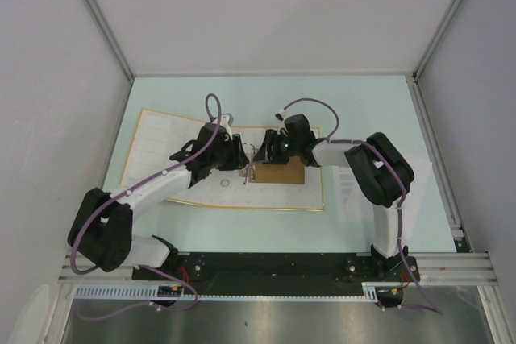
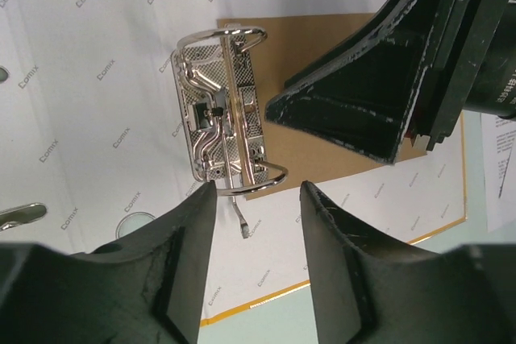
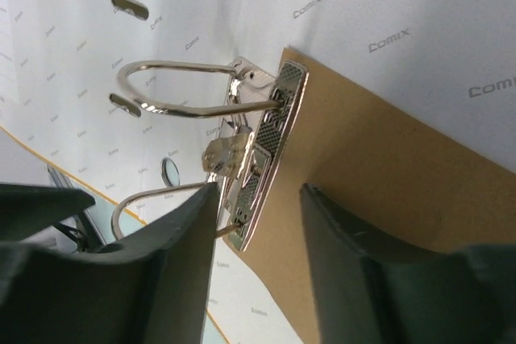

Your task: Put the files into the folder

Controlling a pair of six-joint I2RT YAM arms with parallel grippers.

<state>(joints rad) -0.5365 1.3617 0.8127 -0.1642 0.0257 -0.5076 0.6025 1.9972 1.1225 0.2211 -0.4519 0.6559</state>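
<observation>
We see one folder (image 1: pixel 161 155) lying open on the table (image 1: pixel 371 94). Its single ring clip (image 2: pixel 222 110) has two rings and sits on one brown card (image 2: pixel 322 171). The files (image 1: pixel 347 197) lie just right of the folder, partly under the right arm (image 1: pixel 379 171). Two claws hover at the clip, the left gripper (image 2: pixel 254 192) and the right gripper (image 3: pixel 258 199), both spread apart and grasping nothing.

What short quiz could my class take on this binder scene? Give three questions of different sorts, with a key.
1. True or false: the folder lies shut.
2. Where are the files? A: on the rings. B: on the table, right of the folder. C: gripped in the left jaws.
3. Fill in: both arms' jaws sit near the ring clip and stand ____.
Key: 1 false; 2 B; 3 open.
</observation>
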